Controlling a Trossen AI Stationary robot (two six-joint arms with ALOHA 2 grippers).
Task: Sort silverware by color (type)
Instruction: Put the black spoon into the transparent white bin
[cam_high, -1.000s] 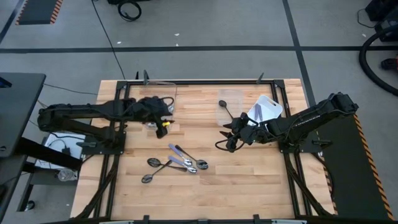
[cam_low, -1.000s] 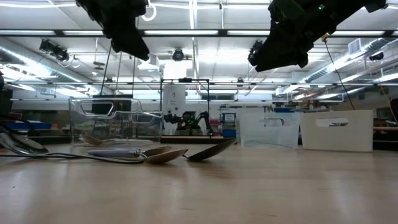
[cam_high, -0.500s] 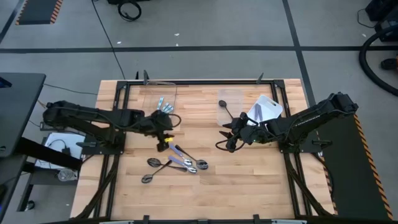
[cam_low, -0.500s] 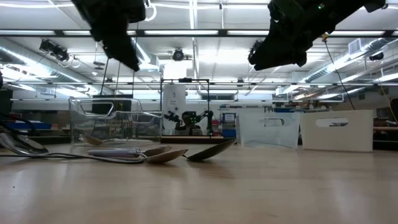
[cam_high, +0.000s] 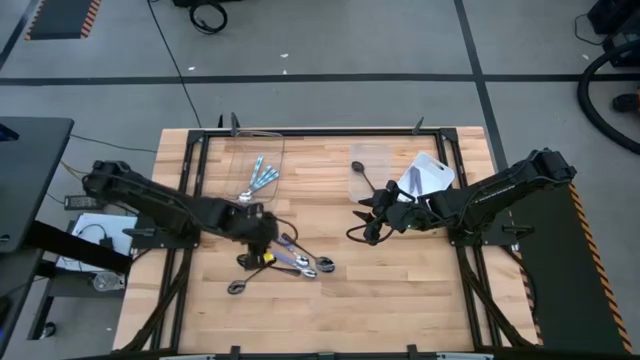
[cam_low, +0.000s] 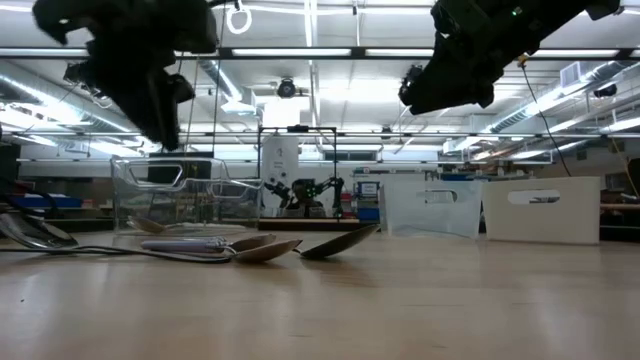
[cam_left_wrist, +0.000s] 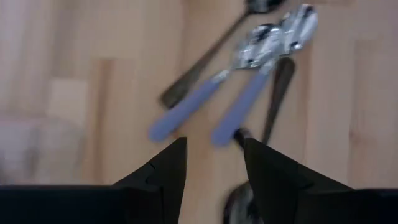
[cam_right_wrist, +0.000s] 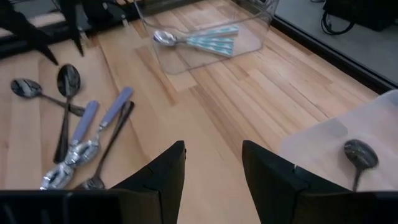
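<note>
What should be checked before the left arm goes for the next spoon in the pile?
1. Left gripper over the spoon pile: ok, it hangs at the pile's left end.
2. Left jaws open and empty: ok, the wrist view shows a clear gap above two blue-handled spoons.
3. Target lying free: not ok, blue-handled and dark spoons cross and touch.
4. Left clear container ready: ok, it holds blue-handled spoons only.
5. Right gripper clear of the pile: ok, it hovers open and empty beside the right clear container, which holds one dark spoon.
</note>
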